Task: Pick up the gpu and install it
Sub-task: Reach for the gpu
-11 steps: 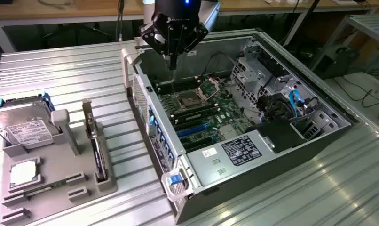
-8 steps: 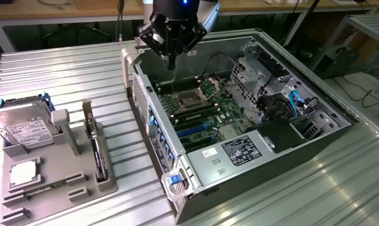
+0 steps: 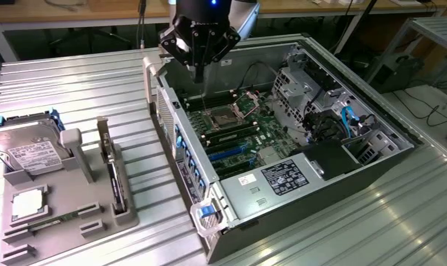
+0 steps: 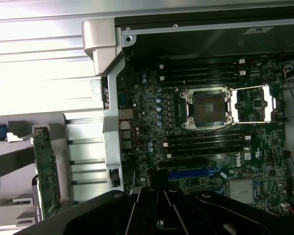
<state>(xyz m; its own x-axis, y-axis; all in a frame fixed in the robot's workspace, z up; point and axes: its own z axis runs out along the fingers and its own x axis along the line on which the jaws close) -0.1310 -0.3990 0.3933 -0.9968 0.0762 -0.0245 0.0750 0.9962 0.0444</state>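
The pincer (image 3: 199, 71) hangs with its fingers pressed together and nothing between them, pointing down over the twelve o'clock end of the open computer case (image 3: 166, 119). Right below its tips lies the motherboard (image 3: 238, 130), and the empty processor socket (image 3: 227, 116) sits just toward five o'clock from them.

The gpu (image 3: 114, 177) is well apart from the pincer, at about seven o'clock in the exterior view. It stands on edge in a slot of the grey holder (image 3: 61, 194) on the table (image 3: 97, 88), outside the case. Its metal bracket is at the twelve o'clock end. The hard drive (image 3: 32, 152) stands in the same holder at nine o'clock from the card, and a memory stick (image 3: 46, 224) lies near the holder's six o'clock edge.

By my reading the task has barely begun: the card is not yet gripped or lifted, and the blue slot (image 3: 227, 152) on the board is bare. Both the pick-up and the fitting are left to do.

In the exterior view the card is seen nearly edge-on, so its faces are hard to make out. In the wrist view the pincer's dark housing covers part of the slot area, and the holder is cut off at the frame's edge.
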